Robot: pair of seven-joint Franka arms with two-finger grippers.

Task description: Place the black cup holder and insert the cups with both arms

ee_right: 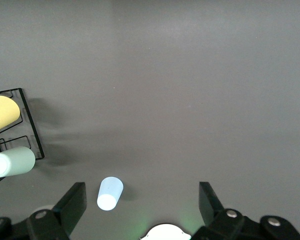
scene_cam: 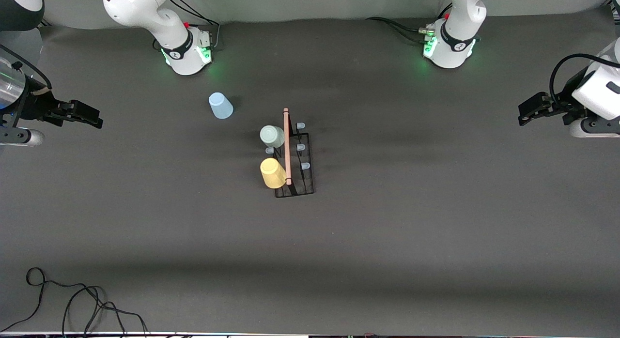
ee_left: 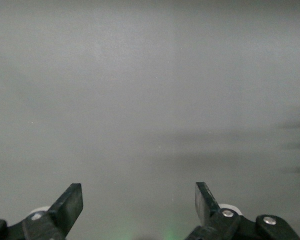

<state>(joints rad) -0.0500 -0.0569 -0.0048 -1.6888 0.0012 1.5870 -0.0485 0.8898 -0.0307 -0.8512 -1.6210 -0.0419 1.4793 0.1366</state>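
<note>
The black cup holder [scene_cam: 308, 176] stands mid-table with its wooden rod handle [scene_cam: 286, 146] on top. A mint cup [scene_cam: 272, 136] and a yellow cup [scene_cam: 272, 173] sit on its prongs on the side toward the right arm's end; they also show in the right wrist view, mint cup [ee_right: 12, 161], yellow cup [ee_right: 2, 113]. A light blue cup [scene_cam: 221, 106] stands upside down on the table, farther from the front camera than the holder, blue cup [ee_right: 110, 193]. My right gripper [scene_cam: 94, 117] [ee_right: 142, 200] hangs open and empty over the right arm's end. My left gripper [scene_cam: 525, 114] [ee_left: 139, 200] waits open over the left arm's end.
Three pale blue prong tips [scene_cam: 301, 147] on the holder's side toward the left arm's end are bare. The arm bases [scene_cam: 189, 50] [scene_cam: 448, 47] glow green along the table's far edge. Loose black cables [scene_cam: 72, 299] lie near the front edge at the right arm's end.
</note>
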